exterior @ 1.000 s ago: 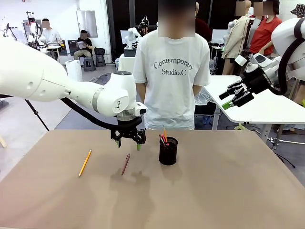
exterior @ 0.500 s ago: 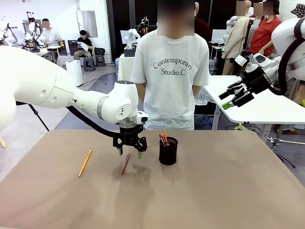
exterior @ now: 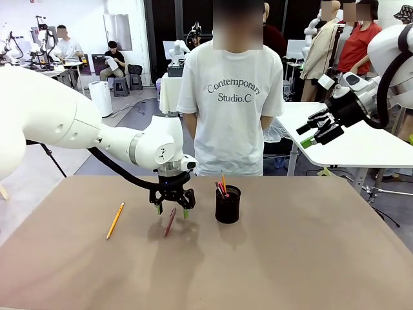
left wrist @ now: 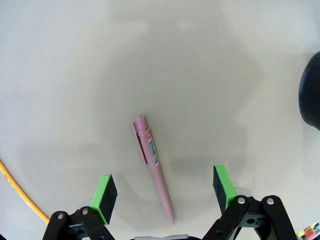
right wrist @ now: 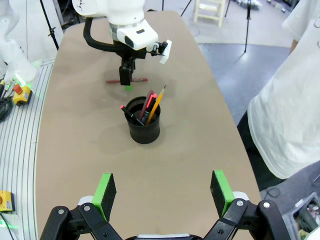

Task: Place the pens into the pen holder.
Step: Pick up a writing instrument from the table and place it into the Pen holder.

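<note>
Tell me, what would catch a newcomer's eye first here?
The left gripper hangs open just above a pink pen lying on the brown table. Beside it, a black pen holder has pens standing in it; a yellow pencil lies farther left.

Left claw [exterior: 172,211] dropped lower, spread wide, now straddling reddish-brown pen [exterior: 170,223].

bright, even light

soft overhead light fills all views. the left arm [exterior: 71,123] throws blurred shadows on the table [exterior: 310,258]. the left wrist view is washed pale, yet its pen [left wrist: 152,175] is sharp. wrist views bow at the edges.
</note>
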### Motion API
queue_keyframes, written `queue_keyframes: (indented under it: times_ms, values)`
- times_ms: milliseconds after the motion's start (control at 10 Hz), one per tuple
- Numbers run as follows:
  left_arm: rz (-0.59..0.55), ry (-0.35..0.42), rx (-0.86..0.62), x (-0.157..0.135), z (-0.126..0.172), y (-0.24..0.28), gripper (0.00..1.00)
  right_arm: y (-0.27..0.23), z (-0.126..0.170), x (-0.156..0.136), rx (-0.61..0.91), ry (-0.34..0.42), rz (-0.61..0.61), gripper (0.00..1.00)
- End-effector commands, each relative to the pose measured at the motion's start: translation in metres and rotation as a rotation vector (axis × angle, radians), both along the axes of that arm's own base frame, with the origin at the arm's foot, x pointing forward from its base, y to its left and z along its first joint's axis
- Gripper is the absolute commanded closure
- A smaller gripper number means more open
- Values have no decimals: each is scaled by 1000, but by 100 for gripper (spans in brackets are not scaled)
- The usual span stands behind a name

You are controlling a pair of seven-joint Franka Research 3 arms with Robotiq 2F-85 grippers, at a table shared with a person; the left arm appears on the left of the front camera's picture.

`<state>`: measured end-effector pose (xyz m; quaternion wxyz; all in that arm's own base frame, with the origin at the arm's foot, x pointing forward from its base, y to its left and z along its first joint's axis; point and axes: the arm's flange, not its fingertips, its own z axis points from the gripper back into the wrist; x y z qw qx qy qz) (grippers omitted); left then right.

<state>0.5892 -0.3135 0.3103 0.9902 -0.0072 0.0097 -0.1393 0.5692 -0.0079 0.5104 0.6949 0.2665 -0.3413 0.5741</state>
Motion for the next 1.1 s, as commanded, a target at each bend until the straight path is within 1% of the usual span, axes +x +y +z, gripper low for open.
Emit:
queue_keyframes:
  times_ms: [0,400,500,900,1000]
  values:
    - [-18,13,-17,9,-2,2,0,0,2,0,0,-4,0,0]
    - [-8,-11,-11,11,-9,0,0,0,2,0,0,-4,0,0]
    - [-17,-23,-2,12,-10,0,10,0,2,0,0,-4,0,0]
    - [4,-9,-2,11,-9,1,87,0,2,0,0,-4,0,0]
    - [3,-10,1,11,-8,1,100,0,2,0,0,-4,0,0]
